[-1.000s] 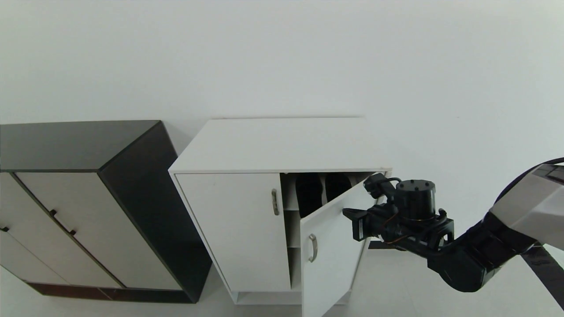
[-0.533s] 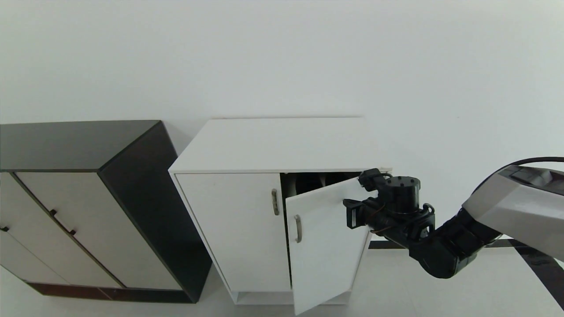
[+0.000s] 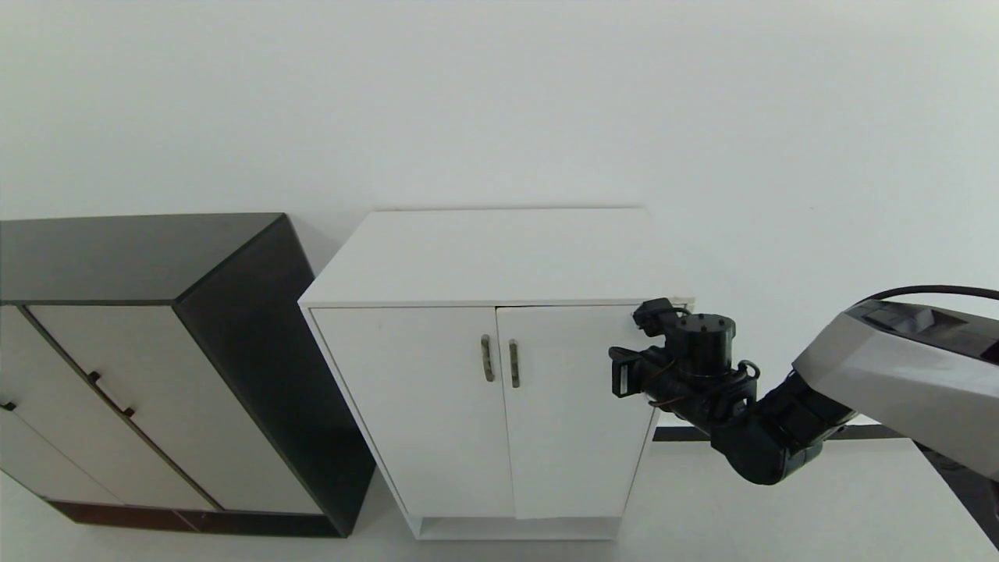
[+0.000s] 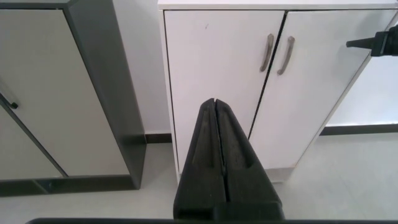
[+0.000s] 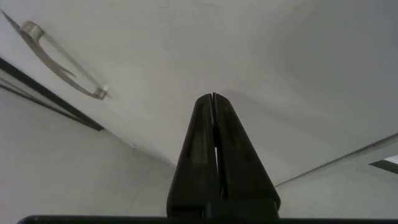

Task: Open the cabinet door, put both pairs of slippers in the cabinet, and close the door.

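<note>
The white cabinet stands against the wall with both doors flush. Its right door is closed, and its metal handle sits beside the left door's handle. My right gripper is shut and empty, its tip against the upper outer part of the right door, away from the handle. My left gripper is shut and empty, held back from the cabinet front and pointing at the left door. The slippers are hidden behind the doors.
A black cabinet with pale doors stands close to the left of the white one. A dark strip runs along the floor to the right, under my right arm. Pale open floor lies in front.
The right door has swung from about half open to fully closed, with my right gripper moving left and inward against it. The dark slippers on the top shelf are now covered.
</note>
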Controlling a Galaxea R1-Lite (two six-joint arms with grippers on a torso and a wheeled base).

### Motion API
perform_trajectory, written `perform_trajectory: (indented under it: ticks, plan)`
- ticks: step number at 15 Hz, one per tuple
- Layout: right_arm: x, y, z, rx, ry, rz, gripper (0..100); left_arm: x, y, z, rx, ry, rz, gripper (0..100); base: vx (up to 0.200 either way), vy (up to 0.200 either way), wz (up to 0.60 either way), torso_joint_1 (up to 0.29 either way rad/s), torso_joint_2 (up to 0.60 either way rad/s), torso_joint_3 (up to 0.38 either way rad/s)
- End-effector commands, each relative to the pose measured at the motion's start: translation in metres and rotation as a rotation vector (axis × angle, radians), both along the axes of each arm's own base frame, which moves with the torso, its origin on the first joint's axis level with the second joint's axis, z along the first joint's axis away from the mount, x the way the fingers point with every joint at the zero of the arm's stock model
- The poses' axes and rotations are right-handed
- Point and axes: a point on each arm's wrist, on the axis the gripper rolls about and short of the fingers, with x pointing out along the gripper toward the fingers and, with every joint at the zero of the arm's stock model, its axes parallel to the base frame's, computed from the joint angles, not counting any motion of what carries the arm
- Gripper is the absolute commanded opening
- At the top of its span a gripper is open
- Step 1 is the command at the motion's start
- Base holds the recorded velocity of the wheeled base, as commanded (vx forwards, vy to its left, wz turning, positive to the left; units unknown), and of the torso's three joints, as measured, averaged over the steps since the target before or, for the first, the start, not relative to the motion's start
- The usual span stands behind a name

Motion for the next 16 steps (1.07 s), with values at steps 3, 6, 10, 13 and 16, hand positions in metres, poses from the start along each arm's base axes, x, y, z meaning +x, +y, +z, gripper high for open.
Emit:
perform_trajectory:
  ticks: [3,6,10,13,16]
  plan:
    - [0.003,-0.001,-0.007,-0.006,0.011,-0.005,0,0.000,0.000,0.000,0.000,0.000,0.000,0,0.000,0.000,0.00,0.000,0.00,0.000]
    - [0.004,-0.002,-0.008,-0.006,0.011,-0.007,0,0.000,0.000,0.000,0.000,0.000,0.000,0,0.000,0.000,0.00,0.000,0.00,0.000]
    - [0.012,-0.001,-0.006,0.005,-0.008,-0.016,0,0.000,0.000,0.000,0.000,0.000,0.000,0,0.000,0.000,0.00,0.000,0.00,0.000]
    - [0.017,-0.003,-0.009,0.005,-0.011,-0.027,0,0.000,0.000,0.000,0.000,0.000,0.000,0,0.000,0.000,0.00,0.000,0.00,0.000]
    - [0.024,-0.005,-0.011,0.008,-0.016,-0.036,0,0.000,0.000,0.000,0.000,0.000,0.000,0,0.000,0.000,0.00,0.000,0.00,0.000]
